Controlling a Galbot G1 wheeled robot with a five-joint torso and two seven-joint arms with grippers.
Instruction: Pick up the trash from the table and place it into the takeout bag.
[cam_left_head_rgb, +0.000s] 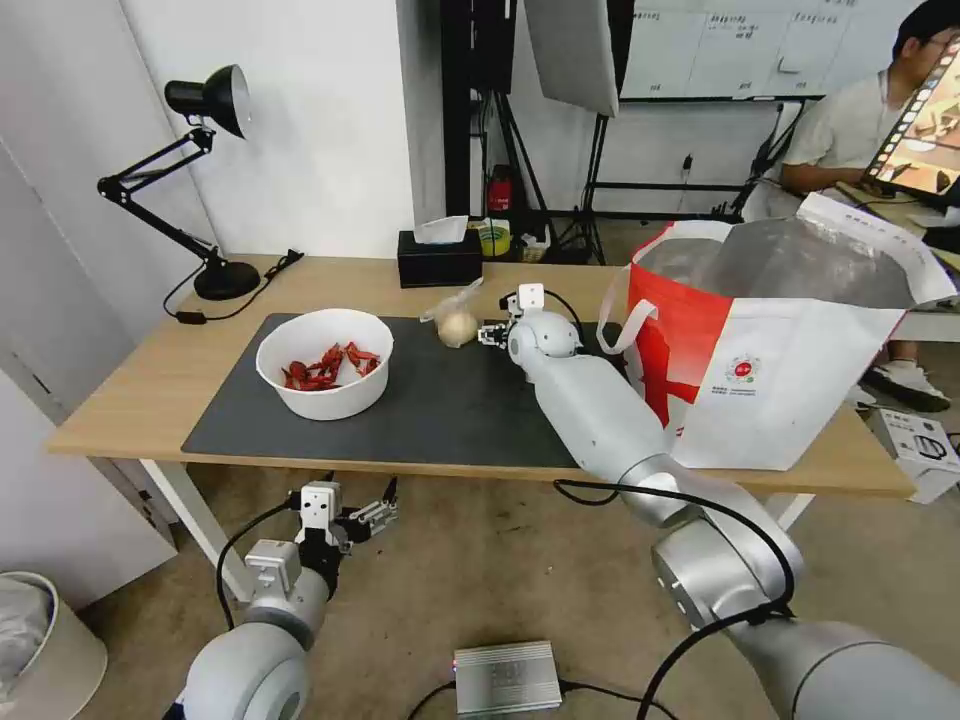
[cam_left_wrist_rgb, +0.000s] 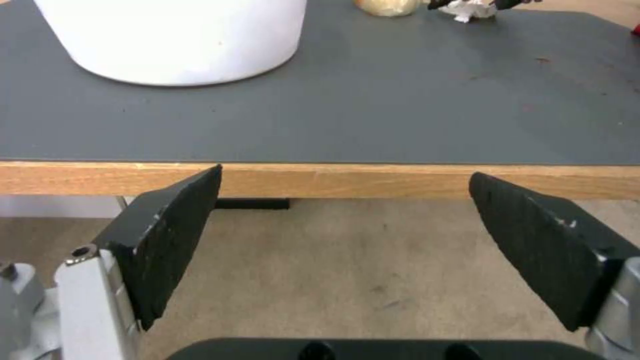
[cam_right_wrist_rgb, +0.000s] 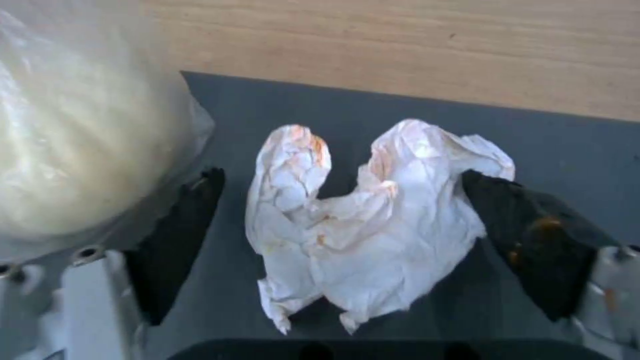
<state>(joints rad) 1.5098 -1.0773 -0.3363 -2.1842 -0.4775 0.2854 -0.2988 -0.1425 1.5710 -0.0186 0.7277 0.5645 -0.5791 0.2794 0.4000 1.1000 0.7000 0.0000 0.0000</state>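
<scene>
Matte grey mat (cam_right_wrist_rgb: 400, 115), crumpled tissue (cam_right_wrist_rgb: 360, 230), spread right gripper (cam_right_wrist_rgb: 340, 220)

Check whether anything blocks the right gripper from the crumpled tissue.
Nothing visible does. The right gripper is open with the crumpled tissue between its fingers on the grey mat; the knotted bag sits just outside one finger.

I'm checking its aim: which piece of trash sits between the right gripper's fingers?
The crumpled white tissue, orange-stained, lies between the open right gripper; the knotted bag sits beside it, the bowl farther off.
</scene>
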